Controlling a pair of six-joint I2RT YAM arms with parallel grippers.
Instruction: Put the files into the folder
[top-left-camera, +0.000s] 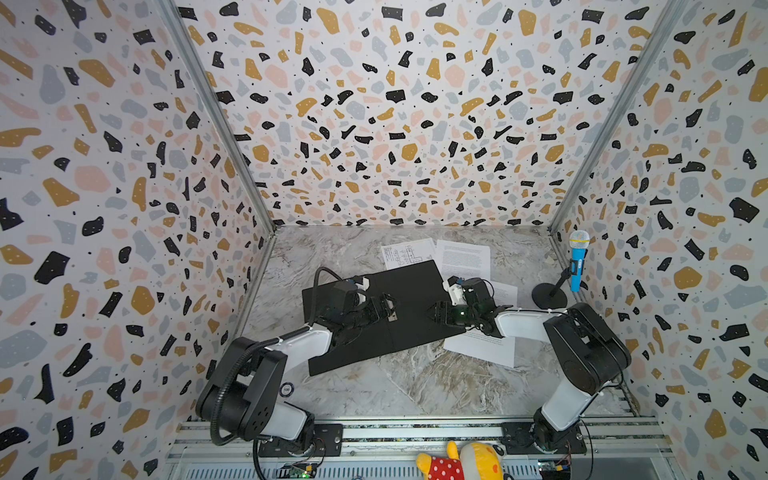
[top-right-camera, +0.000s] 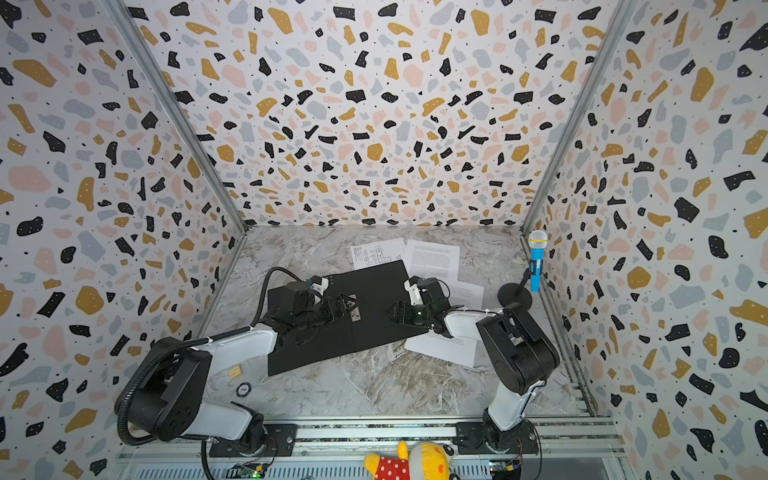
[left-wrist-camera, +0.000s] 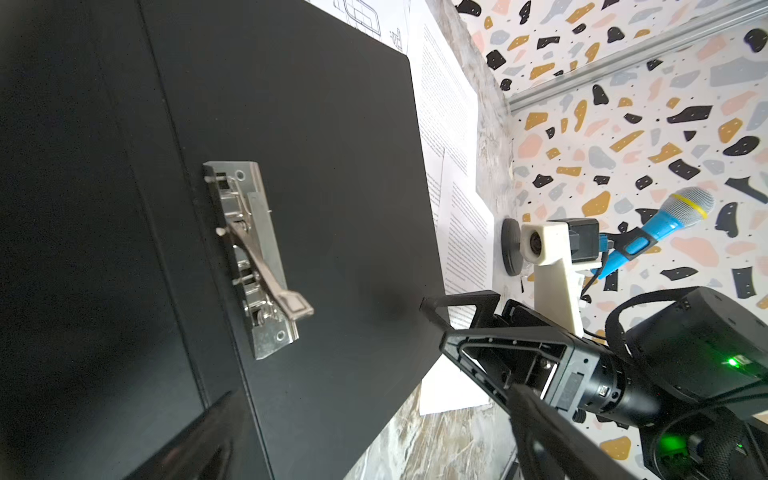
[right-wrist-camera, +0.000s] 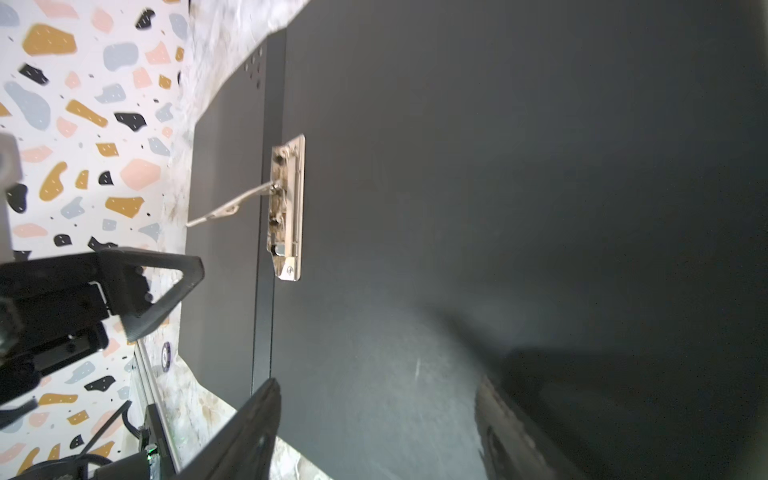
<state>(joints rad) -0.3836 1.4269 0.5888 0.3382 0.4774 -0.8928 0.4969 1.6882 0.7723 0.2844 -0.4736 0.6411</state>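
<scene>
The folder (top-left-camera: 415, 291) (top-right-camera: 374, 286) lies open on the marble table, black inside facing up. Its metal spine clip (top-left-camera: 392, 313) (left-wrist-camera: 253, 257) (right-wrist-camera: 286, 208) has the lever raised. My left gripper (top-left-camera: 388, 305) (left-wrist-camera: 374, 415) hovers open just left of the clip, holding nothing. My right gripper (top-left-camera: 432, 311) (right-wrist-camera: 374, 399) stands open over the folder's right half, also empty. The files lie outside the folder. A sheet with drawings (top-left-camera: 405, 251) and a text sheet (top-left-camera: 463, 257) are behind it. Another text sheet (top-left-camera: 482, 345) lies at its right edge, partly under my right arm.
A blue toy microphone (top-left-camera: 578, 259) on a black stand (top-left-camera: 548, 296) is at the right wall. A plush toy (top-left-camera: 461, 461) lies beyond the front rail. A small wooden block (top-right-camera: 235, 371) and a round sticker (top-left-camera: 287, 389) sit by the left arm. Patterned walls close three sides.
</scene>
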